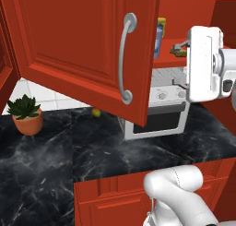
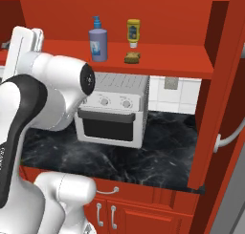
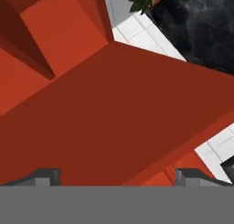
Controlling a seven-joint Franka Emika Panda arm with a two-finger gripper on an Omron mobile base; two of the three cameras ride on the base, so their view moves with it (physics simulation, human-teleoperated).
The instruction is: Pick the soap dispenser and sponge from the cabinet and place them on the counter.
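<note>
The red cabinet door is filling your hand camera, with the gripper [image 3: 114, 177] standing fully spread and gripping nothing. You are seeing the cabinet [image 2: 158, 54] holding three items: one soap dispenser [image 2: 98, 41], one sponge [image 2: 132, 57] and one yellow squeeze bottle [image 2: 133, 32], all sitting well apart from the jaws, none between them.

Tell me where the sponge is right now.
In the right base view the sponge lies on the cabinet shelf, just in front of the yellow bottle and right of the soap dispenser.
</note>
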